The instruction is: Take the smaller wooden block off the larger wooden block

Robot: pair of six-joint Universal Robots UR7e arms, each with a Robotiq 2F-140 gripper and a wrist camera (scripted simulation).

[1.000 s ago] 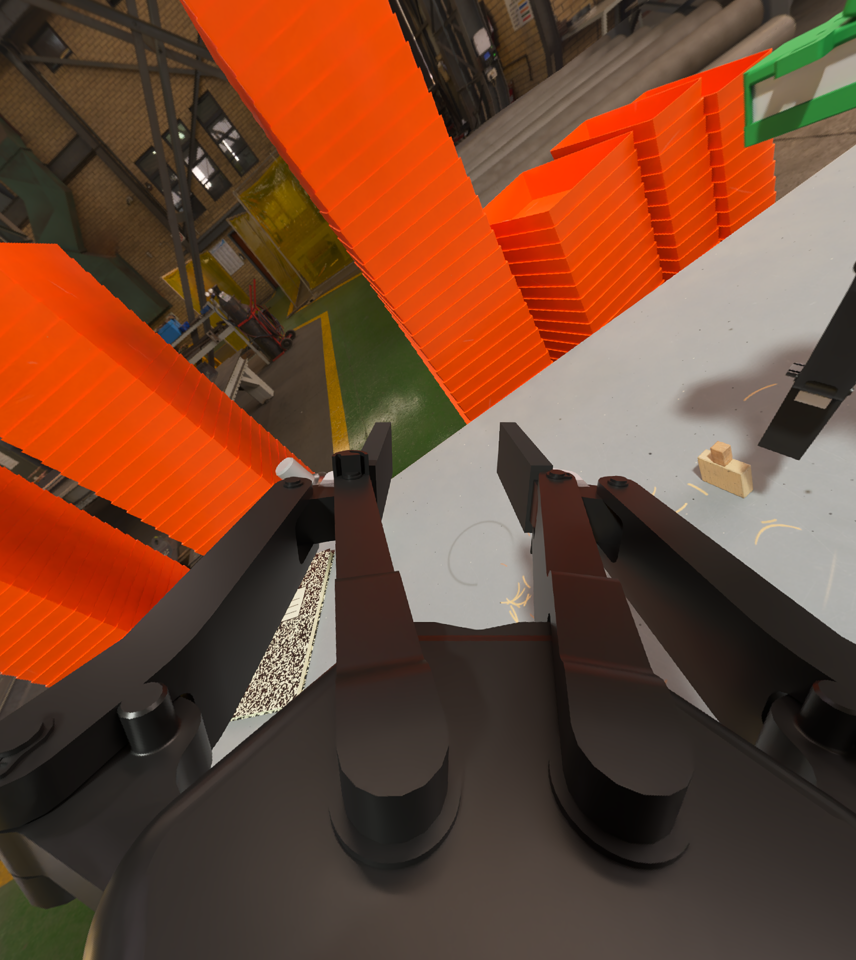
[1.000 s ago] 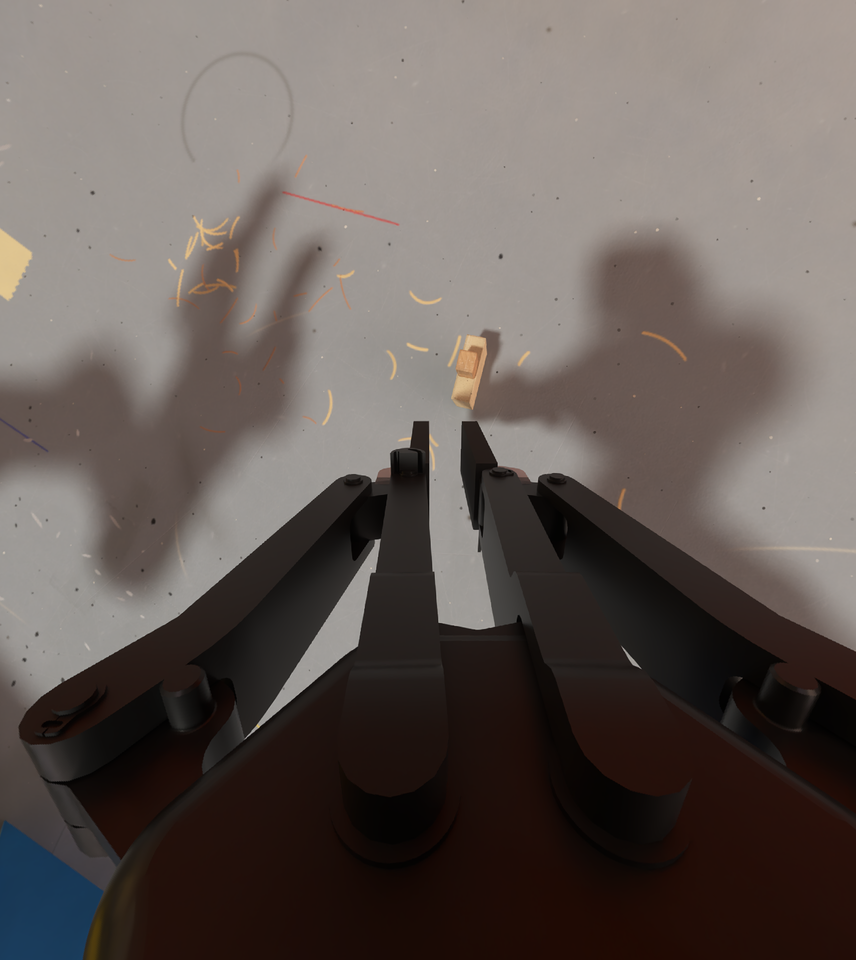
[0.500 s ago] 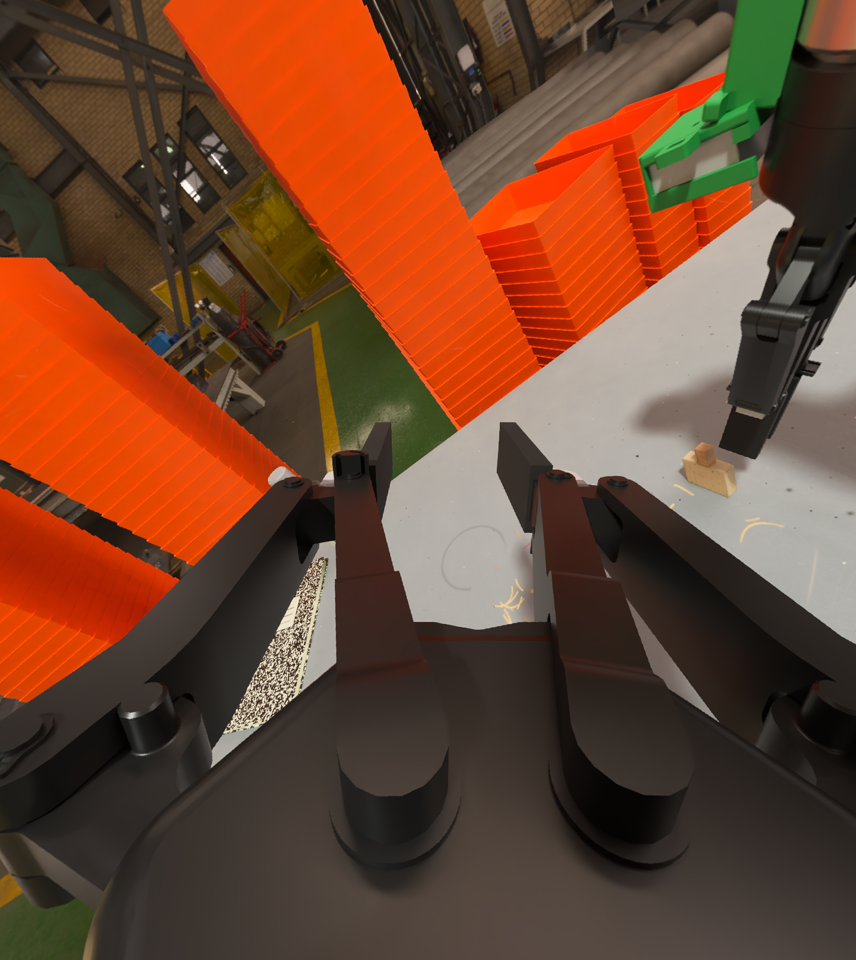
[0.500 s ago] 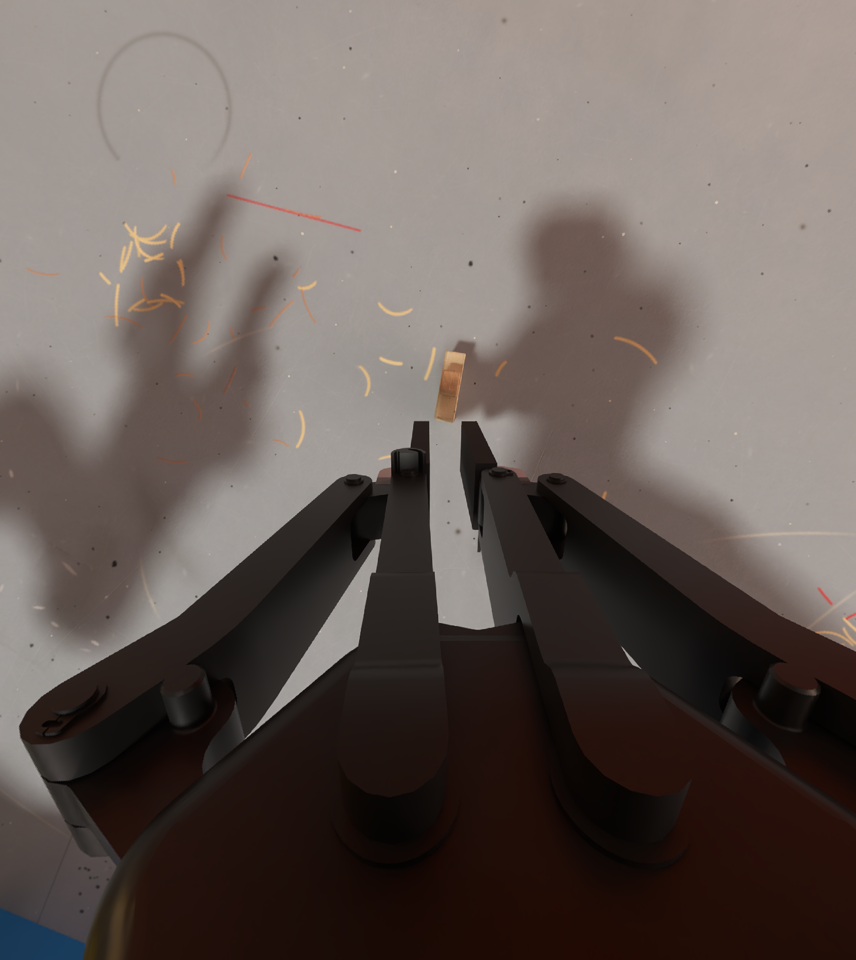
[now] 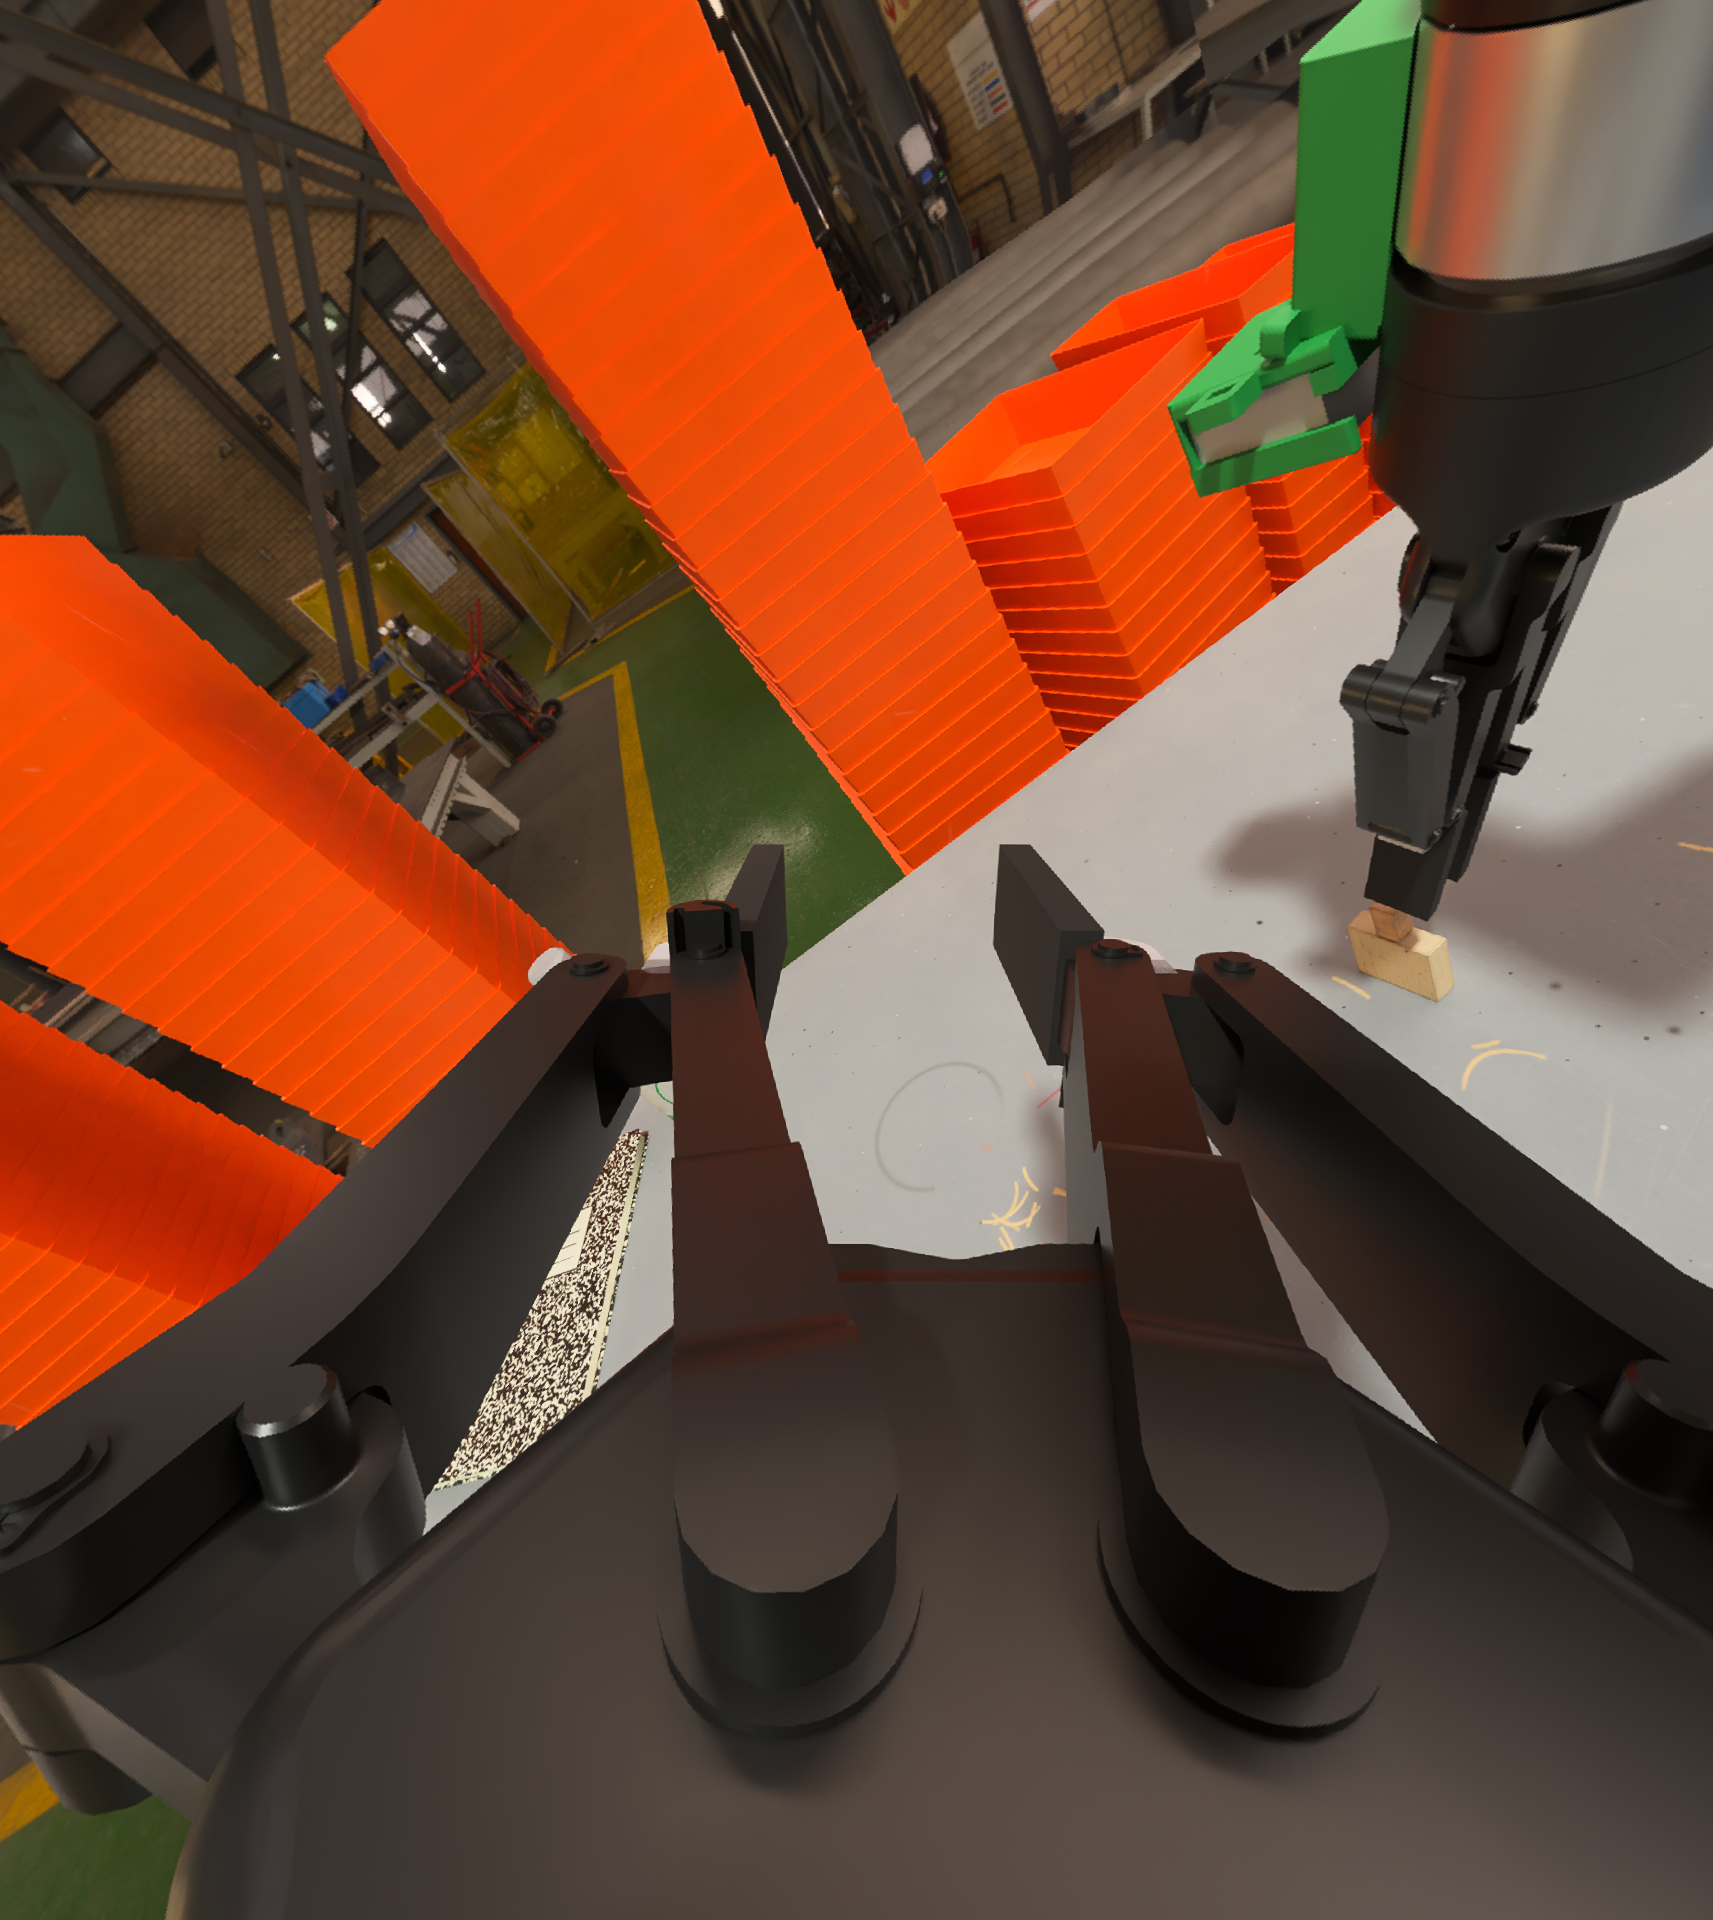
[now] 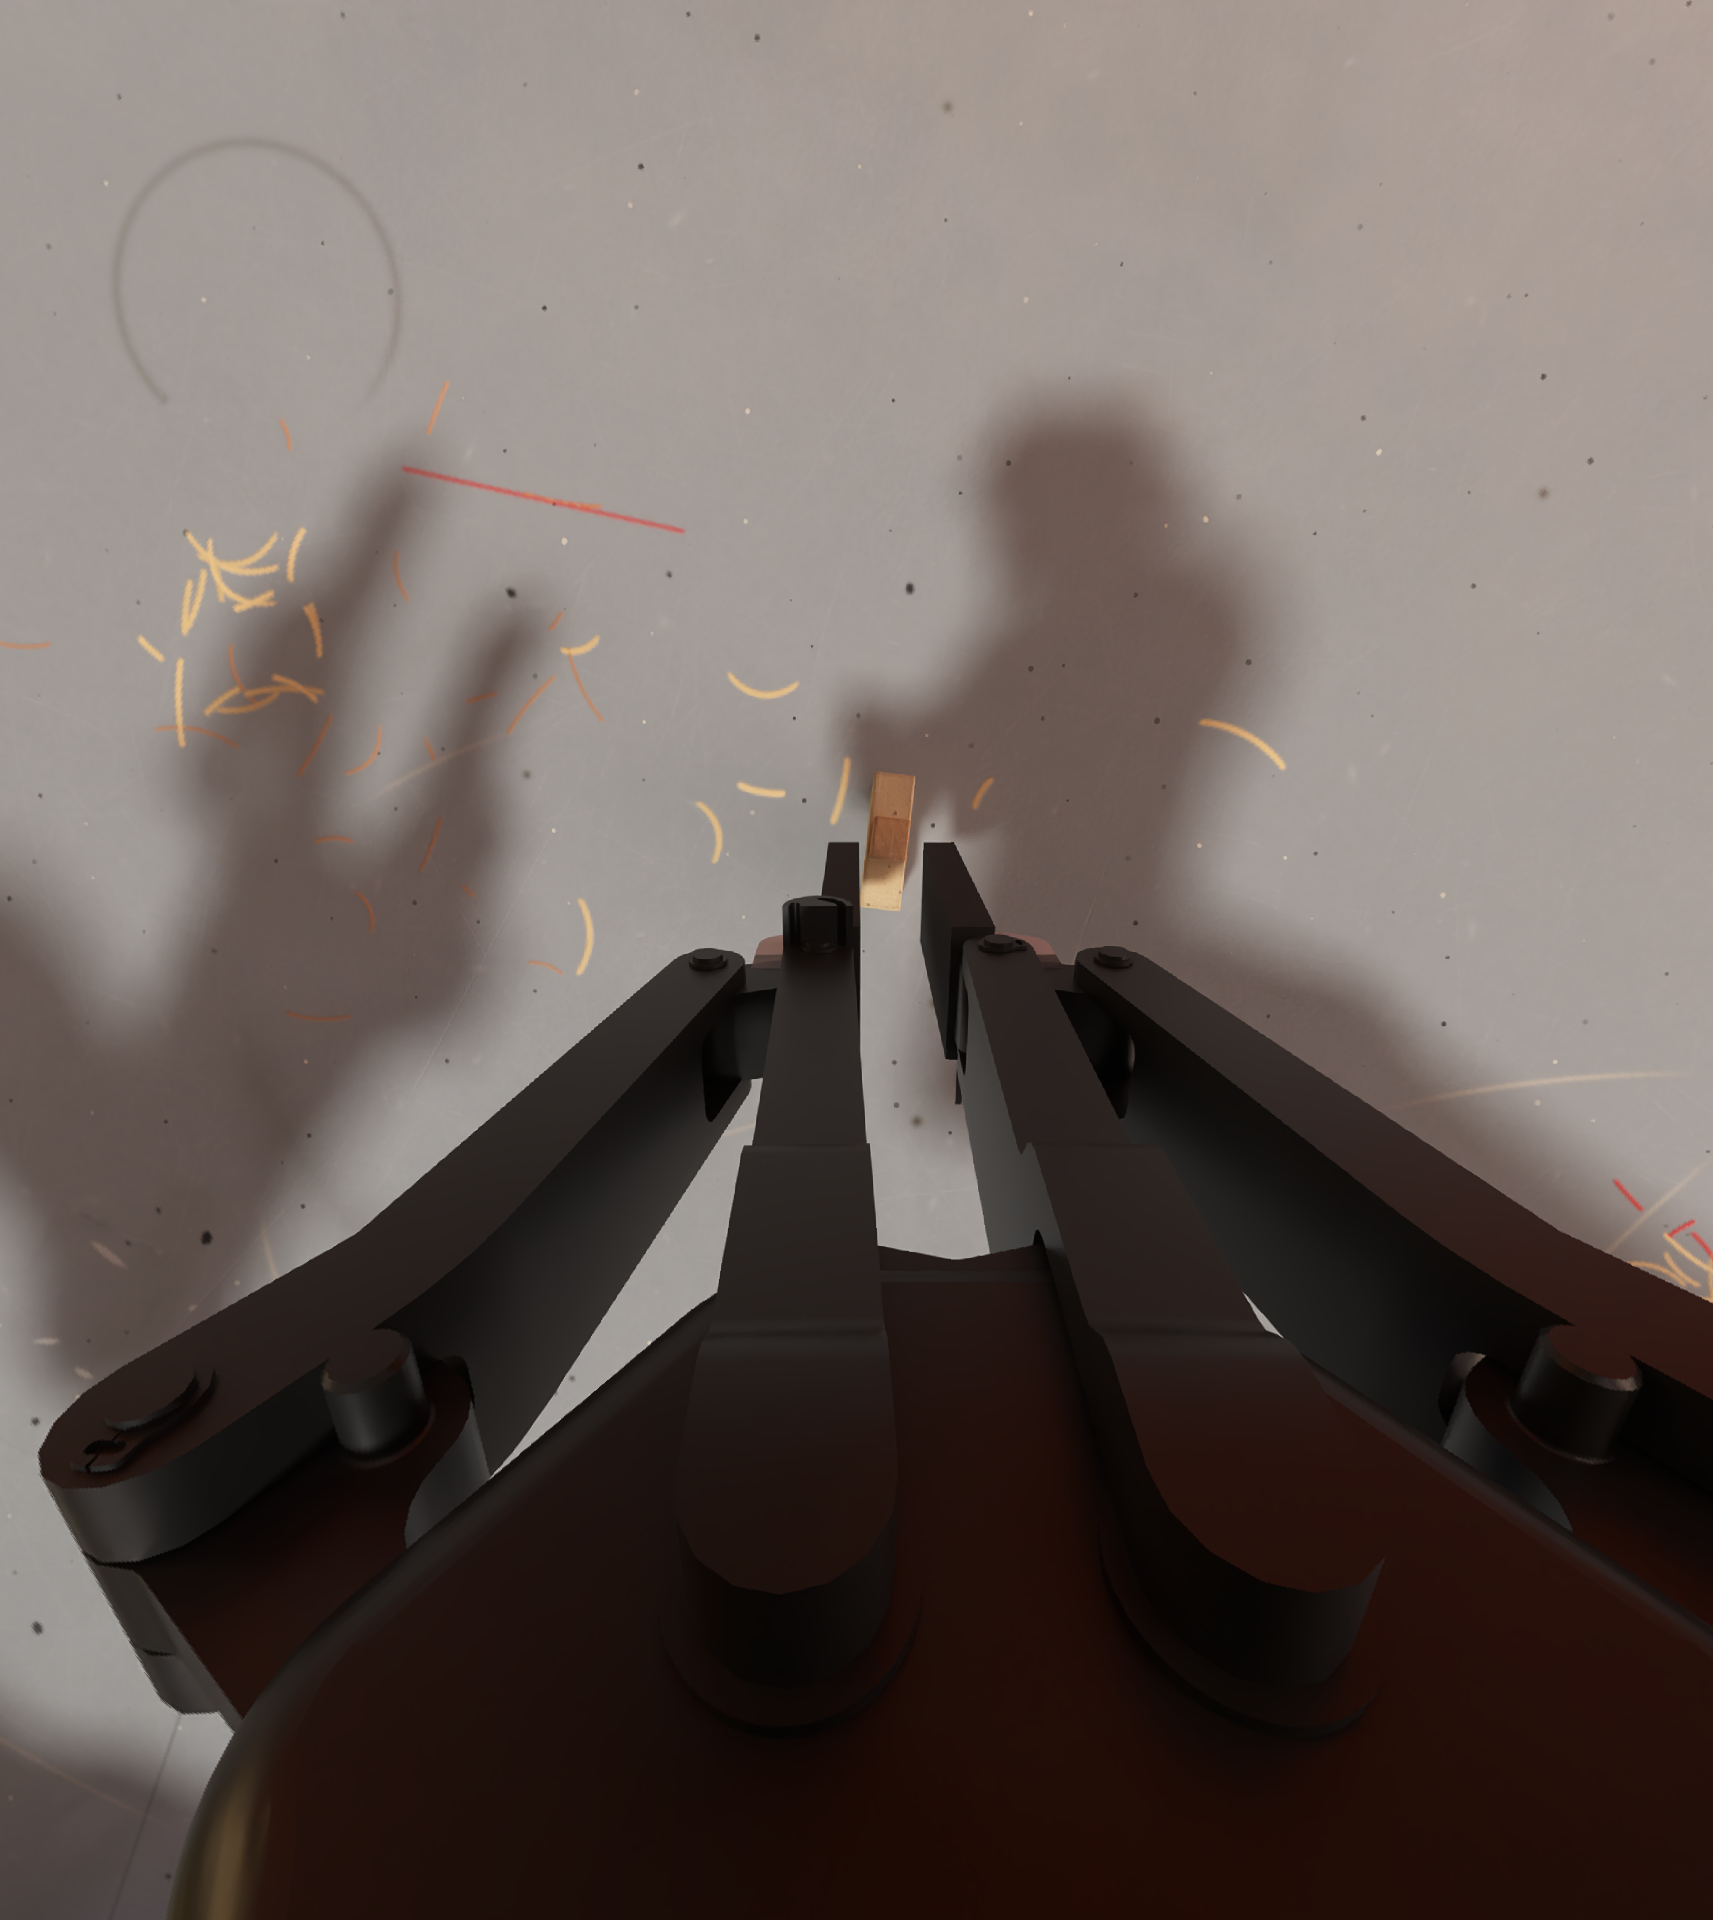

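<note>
On the grey table, beside tall stacks of orange crates: left gripper open and idle, well apart from the work. Right gripper pointing down, narrowly open, just above the larger wooden block, one finger on each side of the smaller wooden block on top. Better to centre, close gently on the small one only, then lift straight. Label on speckled notebook: too small to read.
</note>
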